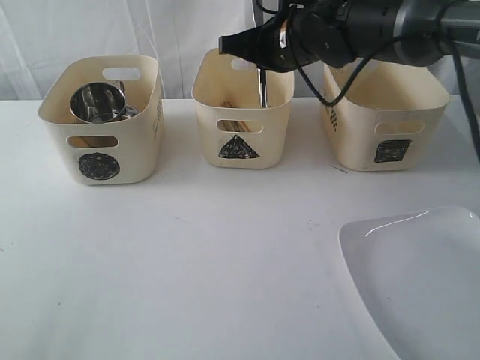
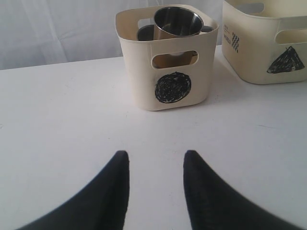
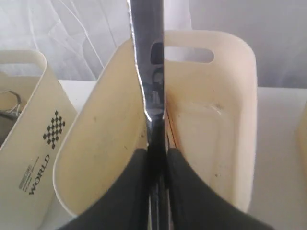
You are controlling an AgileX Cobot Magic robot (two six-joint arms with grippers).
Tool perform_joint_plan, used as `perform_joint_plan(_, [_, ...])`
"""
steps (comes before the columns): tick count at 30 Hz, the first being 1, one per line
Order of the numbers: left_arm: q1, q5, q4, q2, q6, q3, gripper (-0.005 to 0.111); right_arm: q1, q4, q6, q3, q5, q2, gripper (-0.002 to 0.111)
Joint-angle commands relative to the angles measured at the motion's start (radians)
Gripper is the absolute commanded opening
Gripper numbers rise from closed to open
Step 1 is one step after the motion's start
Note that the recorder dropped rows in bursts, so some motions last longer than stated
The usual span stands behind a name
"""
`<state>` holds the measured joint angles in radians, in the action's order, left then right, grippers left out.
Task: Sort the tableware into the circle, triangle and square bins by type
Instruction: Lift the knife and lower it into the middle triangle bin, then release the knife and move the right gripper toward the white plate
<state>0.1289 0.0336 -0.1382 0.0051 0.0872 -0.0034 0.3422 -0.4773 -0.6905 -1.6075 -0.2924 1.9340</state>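
Nearest lies the one white plate (image 1: pixel 420 285), flat on the table (image 1: pixel 187 262) at the front right, cut off by the frame edge. My right gripper (image 3: pixel 157 154) is clamped narrow on a single steel knife (image 1: pixel 263 86) — its long axis stands upright, the free end pointing straight down into the triangle bin (image 1: pixel 281 142), the middle of three cream bins in a row. Wooden chopsticks (image 1: pixel 240 126) show through that bin's cut-out; how many, I cannot tell. The circle bin (image 1: pixel 60 127), on the left, holds a steel mug (image 1: pixel 97 103) tipped with its mouth toward the front, with more steel behind it that I cannot count. The square bin (image 1: pixel 360 142) stands on the right. My left gripper (image 2: pixel 156 158) hangs over the table in front of the circle bin — jaws apart, holding nothing.
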Motion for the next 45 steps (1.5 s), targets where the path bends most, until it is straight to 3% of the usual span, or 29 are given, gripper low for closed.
perform_joint_plan(1, [-0.001, -0.006, -0.003, -0.005, -0.001, 0.003, 0.042, -0.02, -0.012, 0.023, -0.098, 0.059, 0.068, 0.0])
perform_joint_plan(14, [-0.001, -0.006, -0.003, -0.005, -0.001, 0.003, 0.042, -0.055, -0.005, 0.077, -0.337, 0.067, 0.318, 0.0])
perform_joint_plan(19, [-0.001, -0.006, -0.003, -0.005, -0.001, 0.003, 0.042, -0.055, -0.003, 0.077, -0.337, 0.045, 0.326, 0.004])
perform_joint_plan(27, [-0.001, -0.006, -0.003, -0.005, -0.001, 0.003, 0.042, -0.053, 0.006, 0.086, -0.337, 0.032, 0.32, 0.033])
perform_joint_plan(32, [-0.001, -0.006, -0.003, -0.005, -0.001, 0.003, 0.042, -0.053, 0.008, 0.086, -0.337, -0.003, 0.299, 0.034])
perform_joint_plan(39, [-0.001, -0.006, -0.003, -0.005, -0.001, 0.003, 0.042, -0.053, -0.003, 0.086, -0.329, -0.24, 0.234, 0.034])
perform_joint_plan(45, [-0.001, -0.006, -0.003, -0.005, -0.001, 0.003, 0.042, -0.053, -0.017, 0.112, -0.172, -0.281, 0.089, 0.034])
